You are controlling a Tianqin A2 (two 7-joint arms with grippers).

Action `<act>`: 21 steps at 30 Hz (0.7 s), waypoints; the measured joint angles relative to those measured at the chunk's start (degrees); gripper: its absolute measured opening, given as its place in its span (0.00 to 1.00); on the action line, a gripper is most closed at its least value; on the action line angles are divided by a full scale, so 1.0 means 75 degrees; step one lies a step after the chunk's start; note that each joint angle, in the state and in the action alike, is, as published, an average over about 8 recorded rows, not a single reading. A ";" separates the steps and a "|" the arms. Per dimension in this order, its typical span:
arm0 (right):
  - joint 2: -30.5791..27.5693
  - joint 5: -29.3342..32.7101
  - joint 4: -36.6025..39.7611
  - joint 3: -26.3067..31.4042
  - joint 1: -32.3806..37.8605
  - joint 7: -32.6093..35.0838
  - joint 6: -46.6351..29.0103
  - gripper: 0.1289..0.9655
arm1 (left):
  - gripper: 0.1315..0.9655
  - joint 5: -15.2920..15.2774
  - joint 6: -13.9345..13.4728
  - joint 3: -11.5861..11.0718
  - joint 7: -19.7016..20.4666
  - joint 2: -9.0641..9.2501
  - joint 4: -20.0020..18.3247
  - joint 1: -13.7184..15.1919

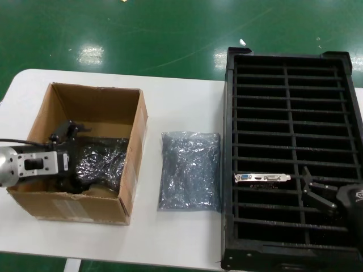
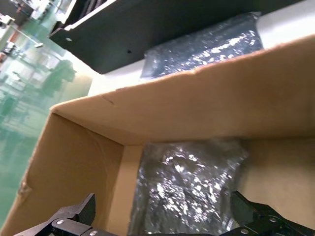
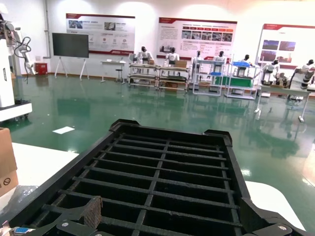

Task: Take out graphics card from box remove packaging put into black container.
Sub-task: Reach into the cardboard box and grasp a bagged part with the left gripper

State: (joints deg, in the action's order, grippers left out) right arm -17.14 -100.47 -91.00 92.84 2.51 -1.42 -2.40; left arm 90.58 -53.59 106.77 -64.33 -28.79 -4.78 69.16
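1. The left gripper (image 1: 71,136) reaches into the box (image 1: 122,187) from 9 o'clock, arm level over the near-left wall. In the left wrist view its fingers (image 2: 74,216) stand wide apart over a bagged card (image 2: 189,189) on the box floor, not touching it.
2. The box sits at the table's (image 1: 181,102) 9 o'clock side, flaps open; tape on its front carries no readable print.
3. An empty-looking bag (image 1: 190,170) lies flat on the table between box and crate (image 1: 229,170), right up against the crate.
4. A bare card (image 1: 262,178) stands in a left-column slot toward the crate's 6 o'clock end, bracket up, blue port at 9 o'clock.
5. The right gripper (image 1: 317,190) hovers over the crate at 3 o'clock of that card, fingers spread and empty.
6. Wall posters in the right wrist view are too small to read.
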 joint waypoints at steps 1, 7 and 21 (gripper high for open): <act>0.0000 0.0000 0.0000 0.0000 0.0000 0.0000 0.0000 1.00 | 1.00 -0.0025 -0.0006 0.0023 -0.0030 -0.0012 0.0036 0.0005; 0.0000 0.0000 0.0000 0.0000 0.0000 0.0000 0.0000 1.00 | 1.00 -0.0124 0.0274 0.0104 -0.0232 0.0018 0.0278 -0.0033; 0.0000 0.0000 0.0000 0.0000 0.0000 0.0000 0.0000 1.00 | 0.99 0.0252 0.1932 -0.0321 -0.0665 0.0430 0.0508 -0.0162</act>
State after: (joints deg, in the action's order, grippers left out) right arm -17.14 -100.47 -91.00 92.84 2.51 -1.42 -2.40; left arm 92.47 -39.11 104.36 -69.32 -25.57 -0.97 67.94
